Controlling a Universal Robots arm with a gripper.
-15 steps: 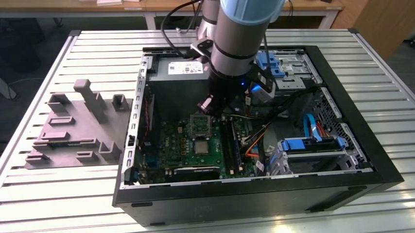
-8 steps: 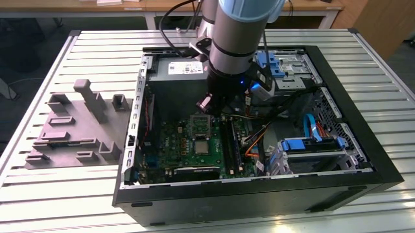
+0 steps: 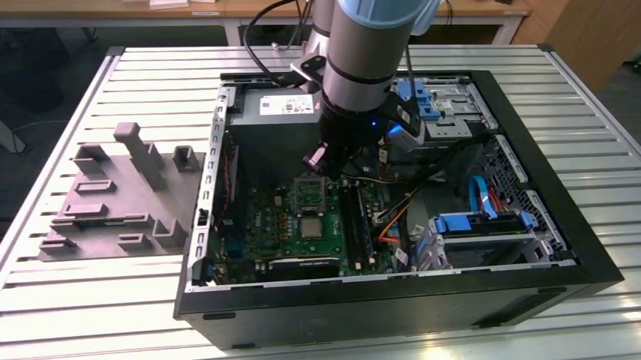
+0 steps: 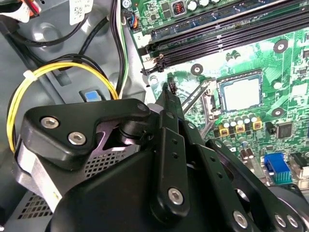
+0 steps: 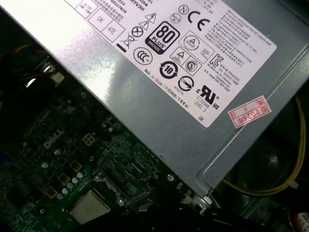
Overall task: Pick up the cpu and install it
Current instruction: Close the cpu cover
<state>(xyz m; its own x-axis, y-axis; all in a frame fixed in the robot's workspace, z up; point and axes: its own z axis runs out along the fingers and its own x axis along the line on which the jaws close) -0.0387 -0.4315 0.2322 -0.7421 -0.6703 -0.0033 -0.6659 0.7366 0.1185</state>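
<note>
The cpu (image 3: 308, 226), a small pale silvery square, lies flat in its socket on the green motherboard (image 3: 263, 225), inside the open computer case. It is also seen in both wrist views, at cpu (image 4: 240, 93) and cpu (image 5: 91, 207). My gripper (image 3: 334, 169) hangs above the board, just past the socket's far end and close to the power supply, apart from the cpu. In the second wrist view its black fingers (image 4: 167, 94) meet at a thin tip with nothing between them. A thin metal socket lever (image 4: 194, 96) stands raised beside that tip.
A grey power supply box (image 5: 159, 111) with a white label lies along the case's far side. Black memory slots (image 4: 231, 29) run beside the socket. Yellow cables (image 4: 58, 70) loop near the gripper. A blue-trimmed drive cage (image 3: 486, 229) is at the exterior view's right, and a grey fixture block (image 3: 120, 195) stands outside the case.
</note>
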